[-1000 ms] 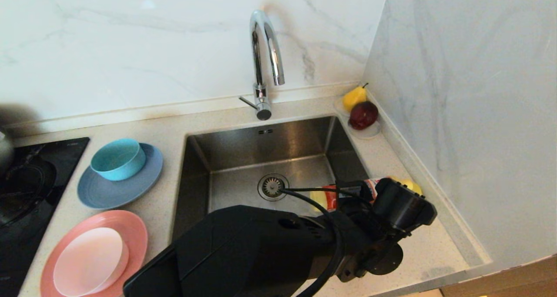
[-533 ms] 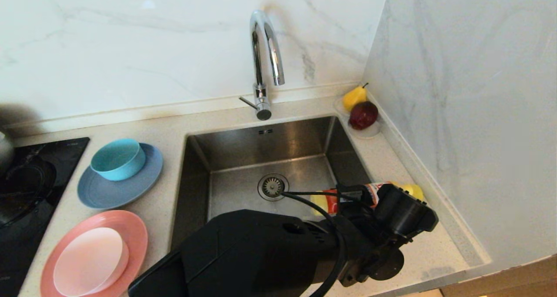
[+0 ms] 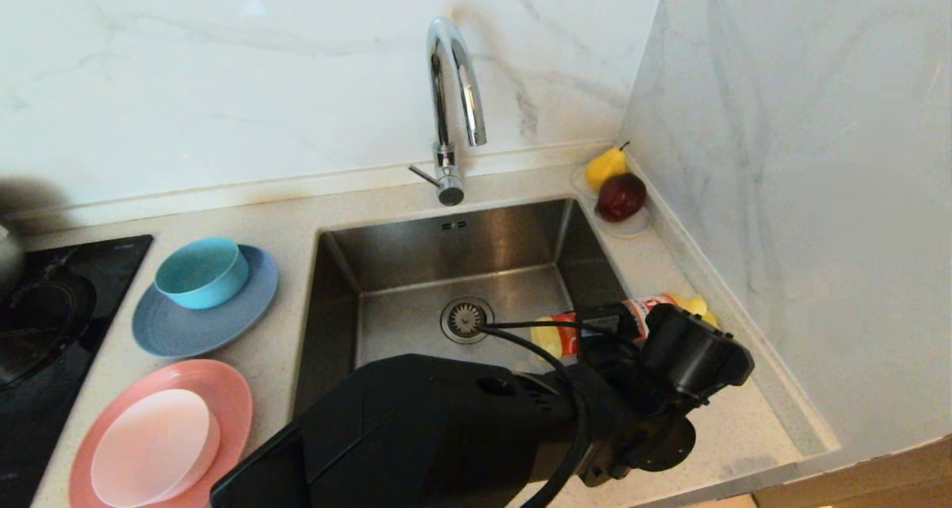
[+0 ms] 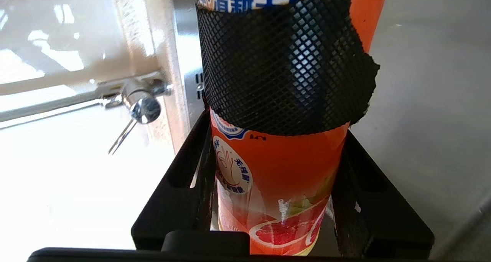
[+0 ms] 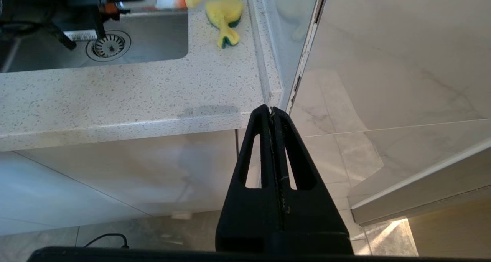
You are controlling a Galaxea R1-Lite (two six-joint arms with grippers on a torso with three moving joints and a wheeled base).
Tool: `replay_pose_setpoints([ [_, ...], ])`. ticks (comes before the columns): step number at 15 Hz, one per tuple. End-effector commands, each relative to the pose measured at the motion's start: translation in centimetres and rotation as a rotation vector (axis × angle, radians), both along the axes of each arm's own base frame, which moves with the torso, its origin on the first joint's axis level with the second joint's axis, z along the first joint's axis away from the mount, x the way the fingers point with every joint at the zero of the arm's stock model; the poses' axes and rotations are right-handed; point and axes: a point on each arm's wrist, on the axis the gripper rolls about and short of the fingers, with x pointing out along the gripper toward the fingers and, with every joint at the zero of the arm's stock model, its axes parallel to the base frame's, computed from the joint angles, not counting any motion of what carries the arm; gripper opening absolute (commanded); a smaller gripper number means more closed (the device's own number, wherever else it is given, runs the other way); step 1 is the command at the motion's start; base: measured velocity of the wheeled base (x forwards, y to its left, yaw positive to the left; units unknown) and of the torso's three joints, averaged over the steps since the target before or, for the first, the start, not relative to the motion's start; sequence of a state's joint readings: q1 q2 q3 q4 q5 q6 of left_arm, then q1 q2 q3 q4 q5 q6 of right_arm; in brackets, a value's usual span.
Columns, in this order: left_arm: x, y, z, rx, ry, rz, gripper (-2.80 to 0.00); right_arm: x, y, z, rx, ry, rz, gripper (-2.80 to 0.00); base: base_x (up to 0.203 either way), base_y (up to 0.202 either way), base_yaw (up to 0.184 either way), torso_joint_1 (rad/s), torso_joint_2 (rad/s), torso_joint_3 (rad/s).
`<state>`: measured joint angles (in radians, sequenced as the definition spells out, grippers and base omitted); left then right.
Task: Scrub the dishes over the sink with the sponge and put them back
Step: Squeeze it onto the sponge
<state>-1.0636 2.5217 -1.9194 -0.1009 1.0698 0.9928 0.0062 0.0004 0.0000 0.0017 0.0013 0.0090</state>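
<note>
My left gripper (image 4: 276, 129) is shut on an orange detergent bottle (image 4: 280, 177) wrapped in black mesh. It holds the bottle (image 3: 587, 328) lying level over the right edge of the sink (image 3: 387, 270). The yellow sponge (image 3: 700, 309) (image 5: 224, 18) lies on the counter just right of the sink, partly hidden behind my left wrist. The dishes stand left of the sink: a teal bowl (image 3: 201, 271) on a grey-blue plate (image 3: 178, 333), and a pale pink bowl (image 3: 152, 448) on a salmon-pink plate (image 3: 227, 393). My right gripper (image 5: 271, 110) hangs shut and empty out past the counter's front edge.
The chrome tap (image 3: 454, 91) rises behind the sink, above the drain strainer (image 3: 466, 319). A white saucer (image 3: 632, 227) with a yellow pear (image 3: 606, 166) and a dark red fruit (image 3: 621, 195) sits in the back right corner. A black hob (image 3: 44, 322) lies far left. A marble wall closes the right side.
</note>
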Motion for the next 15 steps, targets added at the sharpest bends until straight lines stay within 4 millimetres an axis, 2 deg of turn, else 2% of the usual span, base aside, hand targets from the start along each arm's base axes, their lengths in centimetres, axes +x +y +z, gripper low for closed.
replay_pose_setpoints([
  [1, -0.1, 0.1, 0.4, 0.007, -0.006, 0.003, -2.80, 0.0, 0.0, 0.0, 0.000, -0.002, 0.000, -2.80, 0.000, 0.000, 0.000, 0.000, 0.00, 0.000],
  [8, -0.8, -0.2, 0.2, 0.026, 0.005, -0.015, -2.80, 0.0, 0.0, 0.0, 0.000, -0.002, 0.000, -2.80, 0.000, 0.000, 0.000, 0.000, 0.00, 0.000],
  [15, -1.5, -0.1, -1.4, 0.065, 0.030, -0.021, -2.80, 0.0, 0.0, 0.0, 0.000, -0.001, 0.002, -2.80, 0.000, 0.000, 0.000, 0.000, 0.00, 0.000],
])
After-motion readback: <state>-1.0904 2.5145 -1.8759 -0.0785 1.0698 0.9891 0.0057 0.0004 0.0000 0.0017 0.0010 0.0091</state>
